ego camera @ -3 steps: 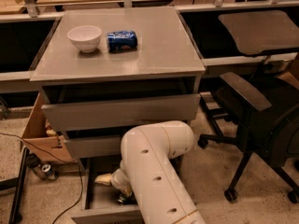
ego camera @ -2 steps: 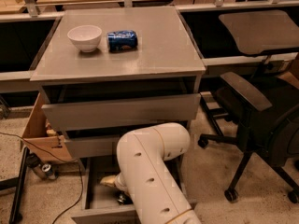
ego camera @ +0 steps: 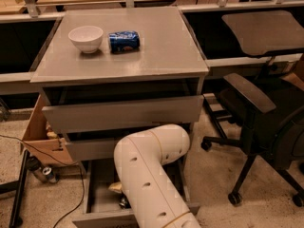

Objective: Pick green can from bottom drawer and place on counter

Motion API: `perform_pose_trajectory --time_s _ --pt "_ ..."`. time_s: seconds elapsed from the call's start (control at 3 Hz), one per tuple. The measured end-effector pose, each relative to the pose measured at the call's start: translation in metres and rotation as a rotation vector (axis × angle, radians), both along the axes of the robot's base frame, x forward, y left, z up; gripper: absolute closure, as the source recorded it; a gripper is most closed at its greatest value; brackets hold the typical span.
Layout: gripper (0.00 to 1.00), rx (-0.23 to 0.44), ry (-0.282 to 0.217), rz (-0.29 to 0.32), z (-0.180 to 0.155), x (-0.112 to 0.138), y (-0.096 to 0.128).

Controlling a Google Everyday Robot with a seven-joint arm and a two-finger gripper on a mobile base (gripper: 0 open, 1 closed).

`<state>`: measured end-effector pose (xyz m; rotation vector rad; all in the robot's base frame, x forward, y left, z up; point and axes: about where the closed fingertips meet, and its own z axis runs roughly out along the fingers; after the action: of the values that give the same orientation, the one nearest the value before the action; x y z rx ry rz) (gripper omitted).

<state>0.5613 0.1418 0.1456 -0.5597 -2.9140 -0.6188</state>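
The counter [ego camera: 156, 46] is the largest bare surface. Its right half and front strip are open out to the edges, and only the back left corner is occupied. The white arm [ego camera: 152, 175] comes up from the bottom of the view, bends in front of the cabinet and blocks most of the drawer opening. To the right, a black office chair [ego camera: 266, 127] stands near the cabinet's corner, with a strip of speckled floor between them. To the left, a cardboard box [ego camera: 38, 127] sits just beside the cabinet's side. The bottom drawer [ego camera: 99, 220] stands out furthest of the three. The middle drawer [ego camera: 92, 149] projects less and the top drawer [ego camera: 123, 114] is only slightly out, so the two overhang the rear of the bottom one. On the counter a white bowl [ego camera: 86, 38] sits upright with nothing visible inside, and a blue can [ego camera: 124, 41] lies on its side just to the bowl's right, close but not touching. The gripper [ego camera: 116, 188] is down inside the bottom drawer, left of the arm, with only a pale tip showing. It is open, but we cannot tell whether it touches anything. The green can [ego camera: 125, 203] shows as a small dark shape on the drawer floor just below that tip, partly hidden by the arm.
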Motion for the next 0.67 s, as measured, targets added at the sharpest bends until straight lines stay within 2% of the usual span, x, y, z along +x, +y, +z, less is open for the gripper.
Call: perform_pose_trajectory --time_s 0.33,0.67 --pt "0.00 -0.017 0.016 -0.006 -0.0093 -0.0004 -0.0018" --pt "0.24 -0.040 0.011 -0.028 -0.0125 0.0066 -0.0053"
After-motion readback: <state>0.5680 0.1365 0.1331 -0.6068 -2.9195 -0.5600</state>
